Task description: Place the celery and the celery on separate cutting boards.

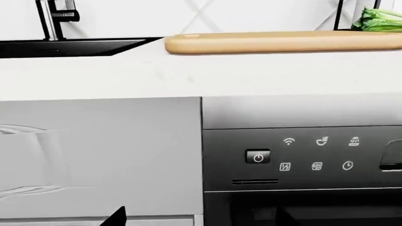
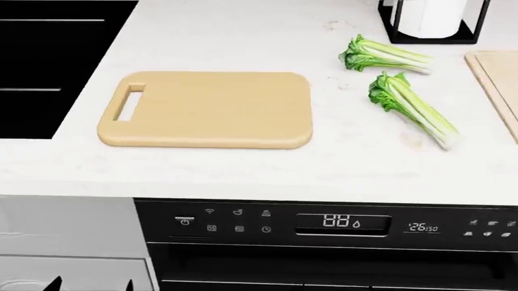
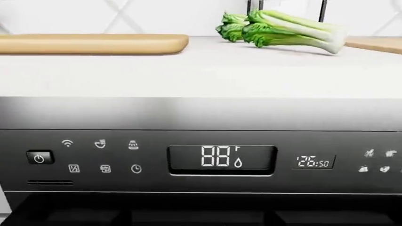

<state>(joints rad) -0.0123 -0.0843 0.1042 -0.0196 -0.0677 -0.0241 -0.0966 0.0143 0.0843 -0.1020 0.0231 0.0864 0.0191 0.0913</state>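
The longer celery (image 2: 414, 108), judged light and stiff, is best gripped mid-stalk; neither claw's state can be told.

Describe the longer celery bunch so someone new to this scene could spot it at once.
Start at the white countertop above the black appliance panel, then look right of the tan cutting board. Two celery bunches lie between it and the paler board. The longer celery is the nearer, slimmer one, lying diagonally, unlike the short celery behind it.
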